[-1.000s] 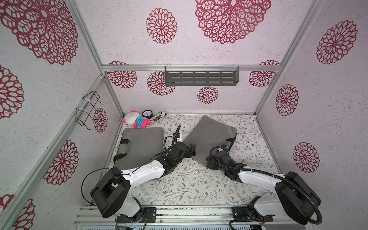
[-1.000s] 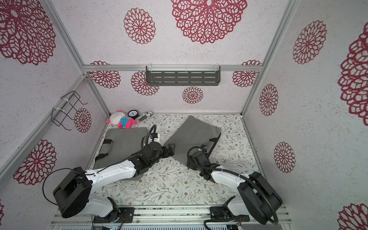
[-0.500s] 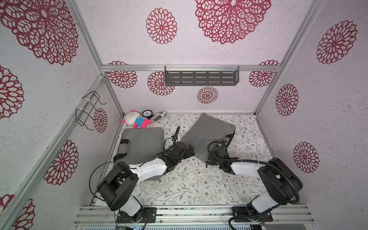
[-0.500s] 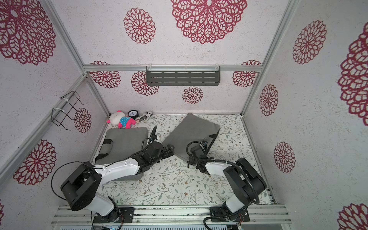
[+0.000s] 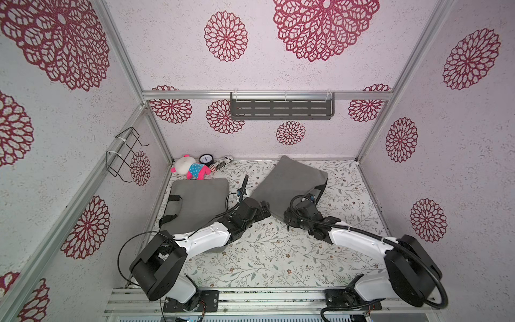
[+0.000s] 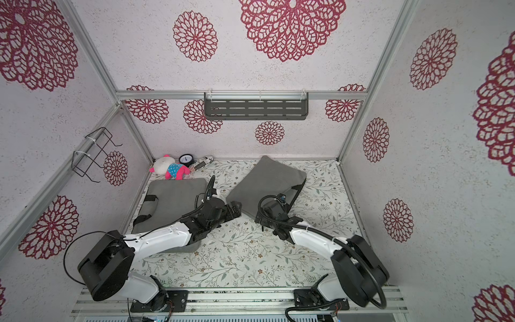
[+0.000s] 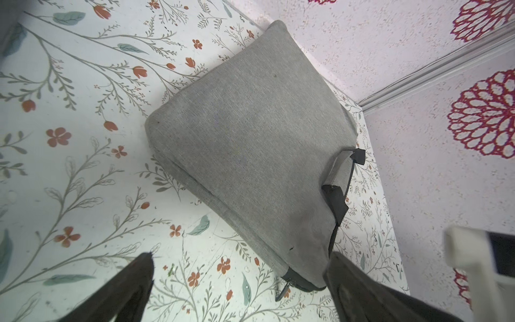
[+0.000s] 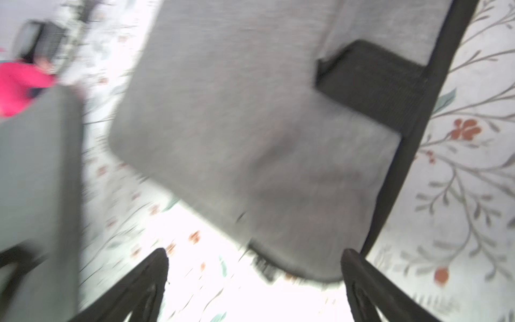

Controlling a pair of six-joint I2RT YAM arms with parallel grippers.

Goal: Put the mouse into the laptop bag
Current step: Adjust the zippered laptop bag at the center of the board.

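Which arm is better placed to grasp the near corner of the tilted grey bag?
Probably right. The right fingers stand open with the near corner of the tilted bag between them, though that view is blurred. The left fingers are open too, but the corner lies beside one of them, not centred.

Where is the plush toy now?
In both top views the plush toy lies in the far left corner, beside the small clock and just behind the flat gray bag.

Far left corner of floral tabletop [image 5: 264, 251]: plush toy [image 5: 192, 168] (pink limbs, blue dotted shirt), small round dial [image 5: 206, 159] just behind it, striped item [image 5: 221, 164] beside. Grey slotted shelf [image 5: 281, 109] on back wall; black wire rack [image 5: 124, 156] on left wall.
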